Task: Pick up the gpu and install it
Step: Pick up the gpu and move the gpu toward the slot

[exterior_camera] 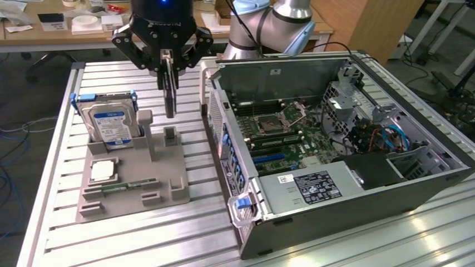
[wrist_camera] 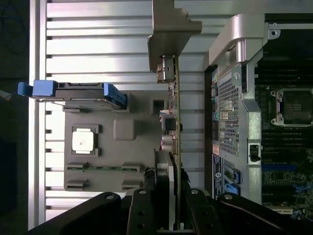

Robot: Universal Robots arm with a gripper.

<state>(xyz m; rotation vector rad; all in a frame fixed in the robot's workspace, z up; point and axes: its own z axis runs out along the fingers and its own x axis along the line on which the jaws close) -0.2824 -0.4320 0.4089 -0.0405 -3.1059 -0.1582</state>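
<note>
**State.** The black multi-link hand (exterior_camera: 168, 64) is closed on the gpu (exterior_camera: 171, 94), a thin green circuit card with a silver metal end bracket. It grips the card by one end, so the card hangs edge-on at the upper centre of the exterior view. The card appears clear of the grey moulded fixture tray (exterior_camera: 126, 194) on the slotted aluminium desk (exterior_camera: 59, 239), above the tray's small upright post (exterior_camera: 171, 135).

**Hazards.**
1. Rotation in the grip: the hold covers only a short length of the card, so any knock can swing it out of line.
2. Bracket strike: the silver bracket (wrist_camera: 168, 29) is near the grey perforated wall of the open computer case (wrist_camera: 234, 112). A tight path over that wall risks a catch.
3. Slot miss: a tilted card can scrape the green motherboard (exterior_camera: 297, 139) instead of seating.
</note>
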